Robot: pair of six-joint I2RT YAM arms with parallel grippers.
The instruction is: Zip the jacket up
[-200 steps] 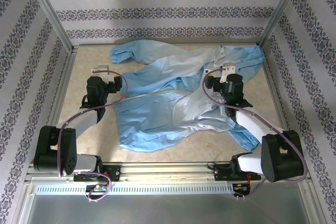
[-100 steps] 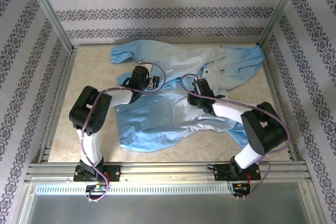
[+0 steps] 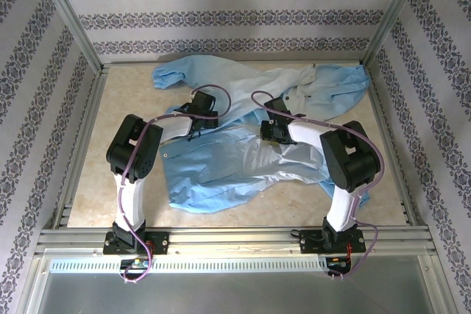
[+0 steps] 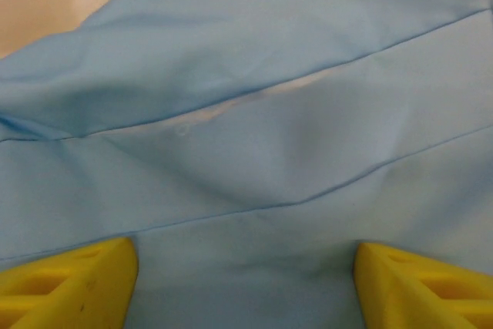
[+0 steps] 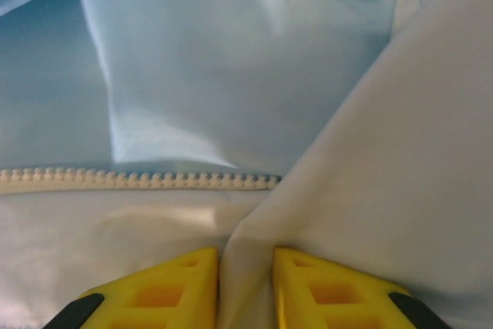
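Note:
The light-blue jacket lies crumpled across the middle and back of the table, one sleeve reaching the back left and the hood end at the back right. My left gripper hovers low over its upper left part. In the left wrist view this gripper is open, its yellow fingers wide apart over smooth blue cloth. My right gripper sits on the jacket's middle. In the right wrist view this gripper is part open around a raised fold of pale fabric, just below the whitish zipper teeth.
The beige table is bare on the left and along the front. Aluminium rails border the front edge, and patterned walls close in the back and both sides. The jacket's far end touches the back right corner post.
Both arms have reached forward onto the jacket. The left gripper swung from the bare table on the left onto the cloth. The right gripper came down and partly closed around a fold.

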